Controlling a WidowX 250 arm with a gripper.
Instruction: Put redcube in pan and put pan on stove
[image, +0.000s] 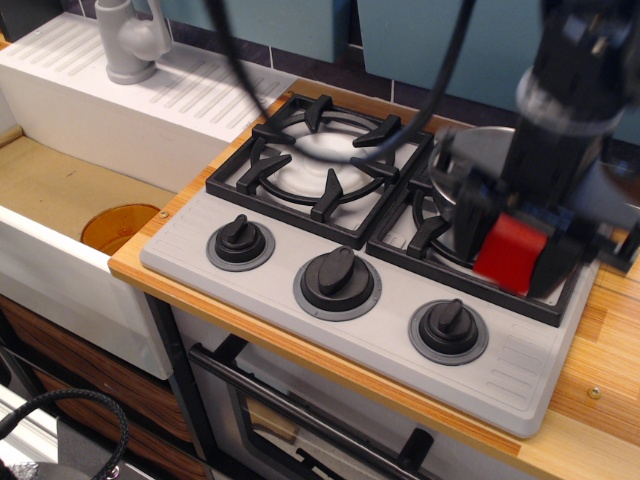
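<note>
My gripper (515, 250) is shut on the redcube (510, 253), holding it in the air over the right burner of the stove (350, 330). The cube hangs just in front of the pan (470, 160), a shiny steel pot that sits on the right grate and is mostly hidden behind the gripper body. The arm comes down from the top right, blurred by motion. The stove's left burner (318, 165) has bare black grates. Three black knobs line the stove's front.
A white sink unit with a grey faucet (130, 40) stands to the left, its basin showing an orange drain (118, 225). A black cable (300, 110) droops over the left burner. The wooden counter (600, 400) borders the stove on the right. An oven door is below.
</note>
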